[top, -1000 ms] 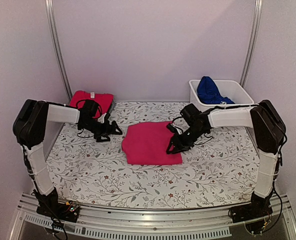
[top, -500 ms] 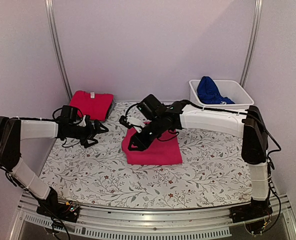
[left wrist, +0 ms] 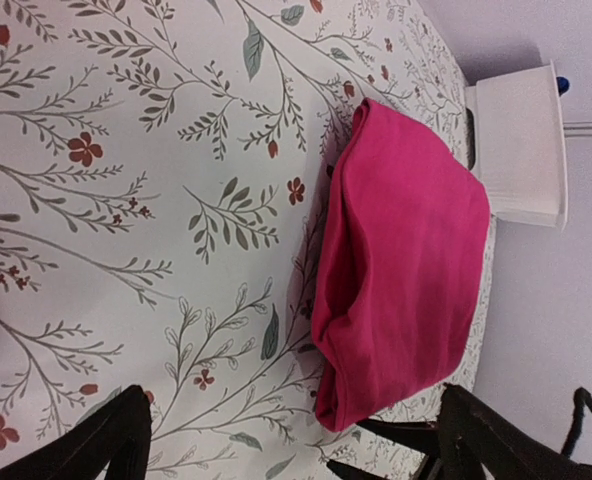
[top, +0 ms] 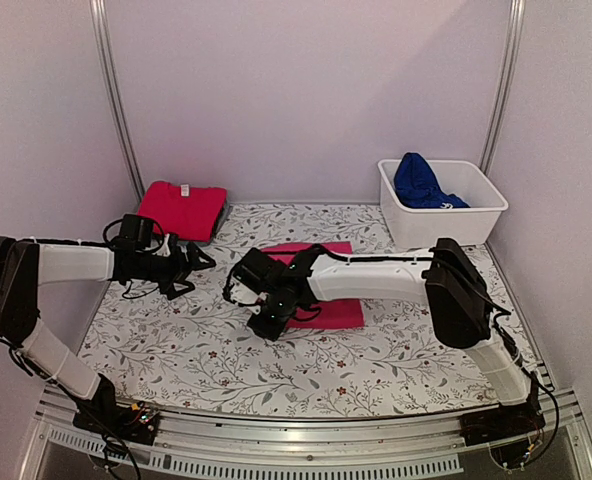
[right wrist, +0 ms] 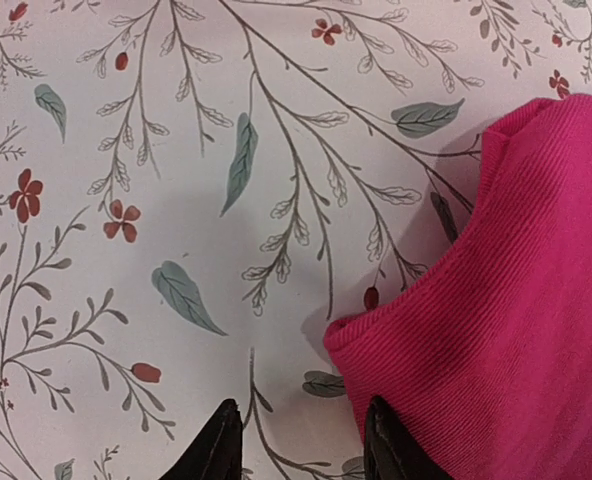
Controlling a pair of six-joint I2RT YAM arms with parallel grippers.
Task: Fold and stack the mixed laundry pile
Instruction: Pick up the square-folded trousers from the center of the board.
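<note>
Our right pincer (right wrist: 301, 450) stands part open at a corner of the pink top (right wrist: 496, 300). One finger is over the bare floral cloth (right wrist: 176, 150), the other is at the ribbed pink edge, and nothing is clamped between them. From above, this is the 7 o'clock corner of the pink top, which lies folded into a compact block at the middle of the cloth, partly under our right arm (top: 376, 272). Our left pincer (top: 191, 262) hangs at 9 o'clock from the block with its jaws wide apart, empty and clear of the fabric.

Farther out, the red tee (top: 181, 205) lies folded flat at 10 o'clock. At 2 o'clock the blue top (top: 416, 178) sits bunched in the tub (top: 476, 215).

We judge the task roughly half done. The red tee is folded, the pink top is folded but not yet stacked on it, and the blue top is not yet taken out. A dark edge shows beside the red tee, and we cannot tell what it is.

We count three garments in view: one pink, one red and one blue. There is also one tub, and there are two pincers.
</note>
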